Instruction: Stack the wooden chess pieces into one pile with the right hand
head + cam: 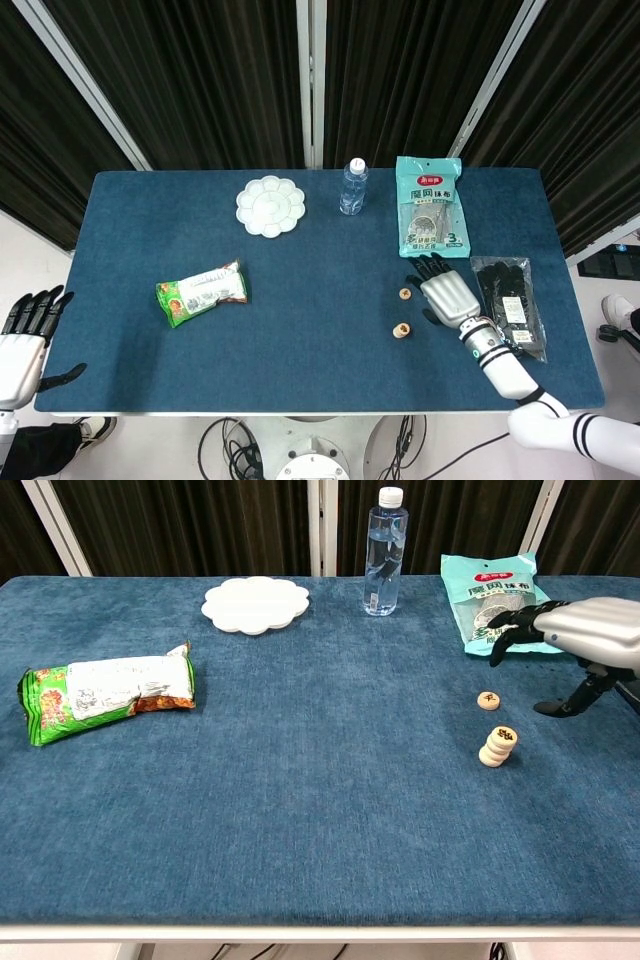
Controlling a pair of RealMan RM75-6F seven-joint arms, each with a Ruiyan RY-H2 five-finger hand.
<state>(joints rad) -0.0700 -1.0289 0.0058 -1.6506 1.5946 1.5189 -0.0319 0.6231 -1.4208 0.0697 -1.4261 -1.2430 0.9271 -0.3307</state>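
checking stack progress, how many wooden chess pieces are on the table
4, as far as I can tell: one lone piece lies flat on the cloth, and what looks like three form the stack just nearer the robot. The stack count is uncertain.
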